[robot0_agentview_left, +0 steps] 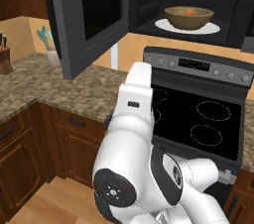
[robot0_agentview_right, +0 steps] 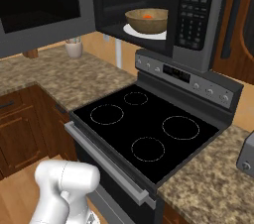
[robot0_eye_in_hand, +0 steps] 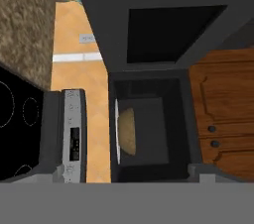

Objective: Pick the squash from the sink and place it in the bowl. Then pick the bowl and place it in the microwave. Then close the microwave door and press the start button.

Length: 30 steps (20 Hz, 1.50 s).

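Bowl [robot0_agentview_left: 189, 18] already inside the microwave [robot0_agentview_right: 191, 15], sitting on the white plate [robot0_agentview_left: 208, 28], squash [robot0_agentview_right: 147, 17] in it as an orange spot. Next job, by the look of it: swing the door [robot0_agentview_left: 84, 17] shut, then press start on the button strip [robot0_agentview_right: 193, 17]. Door wide open, hinged at the cavity's left edge, its panel jutting out toward the base at about 9 o'clock from the bowl in the left base view. In the hand view, rolled sideways: door [robot0_eye_in_hand: 163, 20] at 12 o'clock, open cavity dead centre, bowl [robot0_eye_in_hand: 128, 131] edge-on just below centre, stove [robot0_eye_in_hand: 20, 119] at 9 o'clock. Gripper well back from both, aimed at the cavity, so door nearer than bowl. Fingertips not clear; opening cannot be told, nothing seen held. Closing likely needs a push on the door's outer face, sweeping toward the cavity.
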Available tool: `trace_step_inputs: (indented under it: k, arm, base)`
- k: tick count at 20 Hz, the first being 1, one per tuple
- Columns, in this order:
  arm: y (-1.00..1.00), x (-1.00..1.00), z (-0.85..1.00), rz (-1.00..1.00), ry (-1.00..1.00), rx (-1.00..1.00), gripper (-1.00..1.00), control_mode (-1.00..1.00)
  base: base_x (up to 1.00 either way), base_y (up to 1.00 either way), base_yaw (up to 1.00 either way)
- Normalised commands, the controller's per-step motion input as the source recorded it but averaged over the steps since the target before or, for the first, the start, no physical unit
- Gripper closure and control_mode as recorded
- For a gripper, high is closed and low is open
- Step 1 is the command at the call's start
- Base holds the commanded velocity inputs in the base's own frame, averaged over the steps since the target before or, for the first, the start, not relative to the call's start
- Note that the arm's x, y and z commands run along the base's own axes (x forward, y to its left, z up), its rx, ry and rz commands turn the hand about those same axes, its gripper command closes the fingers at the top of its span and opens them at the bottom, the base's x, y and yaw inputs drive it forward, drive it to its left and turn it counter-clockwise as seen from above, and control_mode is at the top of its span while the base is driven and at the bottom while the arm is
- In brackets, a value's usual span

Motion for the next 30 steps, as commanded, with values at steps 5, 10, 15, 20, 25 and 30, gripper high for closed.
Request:
trace_step_inputs:
  k: [5,10,15,20,25,30]
  arm:
    - [0.79,0.18,-0.26,-0.14,-0.11,0.00,-1.00,-1.00]
    - [0.60,0.28,-0.03,-0.13,-0.08,0.00,-1.00,-1.00]
    - [0.49,0.51,-0.16,-0.08,-0.01,0.00,-1.00,-1.00]
    - [0.44,0.52,-0.30,-0.08,-0.05,0.00,-1.00,-1.00]
    - [0.43,0.62,-0.29,-0.08,-0.03,0.00,-1.00,-1.00]
    - [0.46,0.70,-0.14,-0.09,0.00,0.00,-1.00,-1.00]
  base:
    - [0.00,0.00,0.00]
    - [0.00,0.00,0.00]
    - [0.00,0.00,0.00]
    - [0.00,0.00,0.00]
    - [0.00,0.00,0.00]
    - [0.00,0.00,0.00]
